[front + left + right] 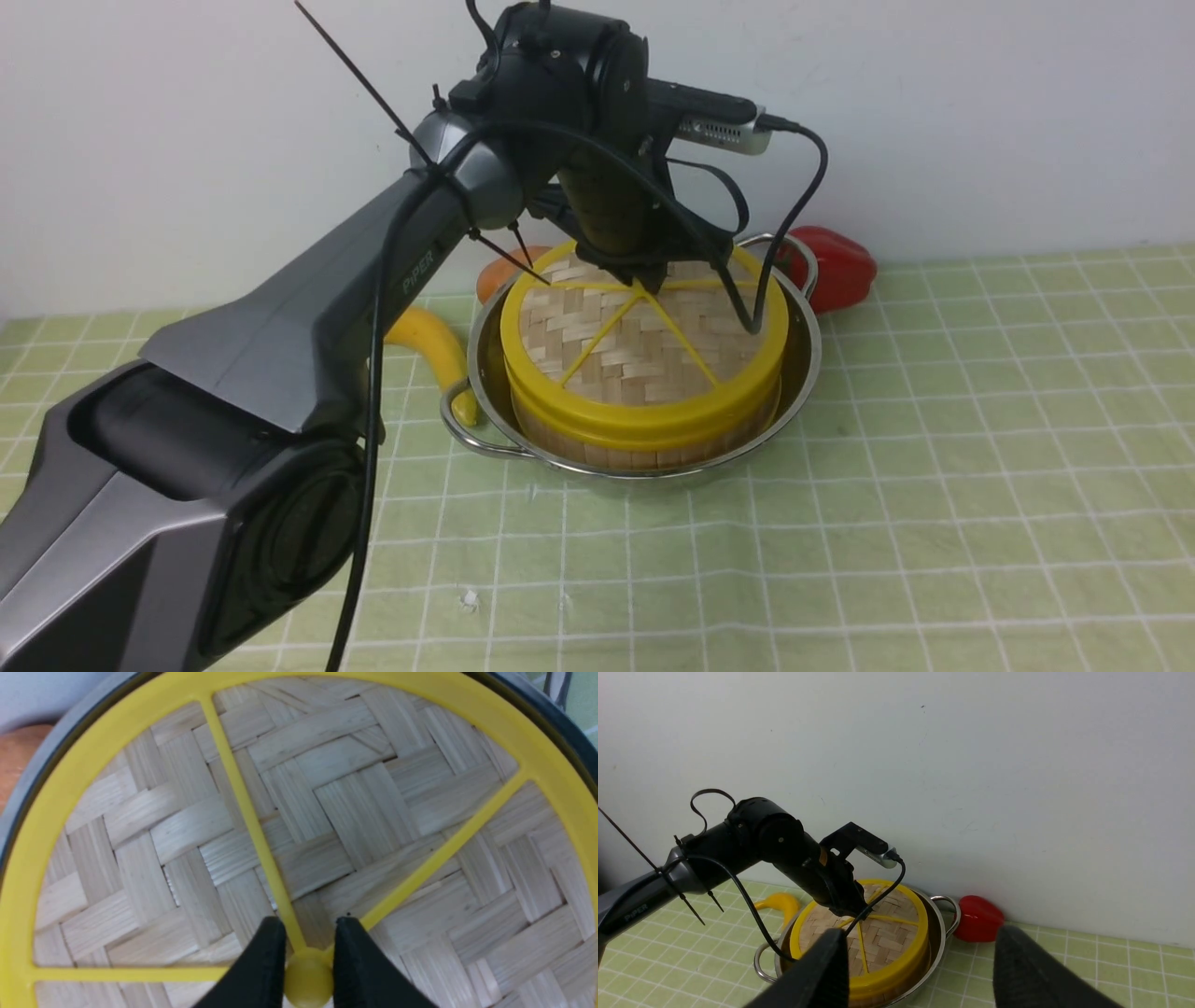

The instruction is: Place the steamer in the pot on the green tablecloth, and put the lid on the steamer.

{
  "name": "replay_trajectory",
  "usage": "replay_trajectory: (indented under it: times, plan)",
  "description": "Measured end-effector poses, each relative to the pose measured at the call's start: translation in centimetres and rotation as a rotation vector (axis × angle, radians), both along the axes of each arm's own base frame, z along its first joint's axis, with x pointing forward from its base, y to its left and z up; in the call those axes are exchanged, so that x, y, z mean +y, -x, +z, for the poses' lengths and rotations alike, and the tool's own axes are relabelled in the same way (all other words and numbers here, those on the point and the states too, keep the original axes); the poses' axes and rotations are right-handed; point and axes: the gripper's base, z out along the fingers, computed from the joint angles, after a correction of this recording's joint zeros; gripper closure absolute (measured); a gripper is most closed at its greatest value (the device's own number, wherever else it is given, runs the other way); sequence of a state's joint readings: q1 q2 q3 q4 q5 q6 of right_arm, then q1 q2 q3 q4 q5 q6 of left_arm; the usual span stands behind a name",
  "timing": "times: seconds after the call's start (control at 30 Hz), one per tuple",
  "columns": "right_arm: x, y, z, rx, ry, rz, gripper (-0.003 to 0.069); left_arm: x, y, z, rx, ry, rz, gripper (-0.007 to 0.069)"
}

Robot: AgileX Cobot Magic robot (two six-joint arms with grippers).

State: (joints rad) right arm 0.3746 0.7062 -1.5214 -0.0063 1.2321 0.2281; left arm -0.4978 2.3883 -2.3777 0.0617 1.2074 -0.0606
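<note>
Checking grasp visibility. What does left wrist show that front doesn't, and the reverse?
Left wrist only: a close-up of the left fingers closed on either side of the round yellow hub of the lid. Front only: the steamer under the lid, sitting inside the pot, plus the banana left of it and the red pepper behind it. Both: the lid's weave, yellow rim and spokes, ringed by the pot rim.

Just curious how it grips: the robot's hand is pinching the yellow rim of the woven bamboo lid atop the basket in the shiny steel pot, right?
Not the rim: the left hand pinches the round woven bamboo lid by its yellow centre knob, as the left wrist view shows.
</note>
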Motion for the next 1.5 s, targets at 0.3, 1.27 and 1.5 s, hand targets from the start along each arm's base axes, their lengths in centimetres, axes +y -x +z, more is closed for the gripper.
replay_trajectory:
  times: [0.3,1.27,1.5]
  plan:
    - [0.0,0.0,0.0,0.0,0.0,0.0,0.024,-0.1,-0.2,-1.2,0.022,-0.013,0.0,0.0501]
    - [0.1,-0.6,-2.3,0.024,0.133,0.015,0.0243,2.4,4.1,15.2,-0.316,0.147,-0.01,0.0004]
    - [-0.5,-0.4,-9.9,0.072,0.227,-0.016,0.0342,4.5,10.3,24.1,-0.438,0.344,-0.066,0.0371]
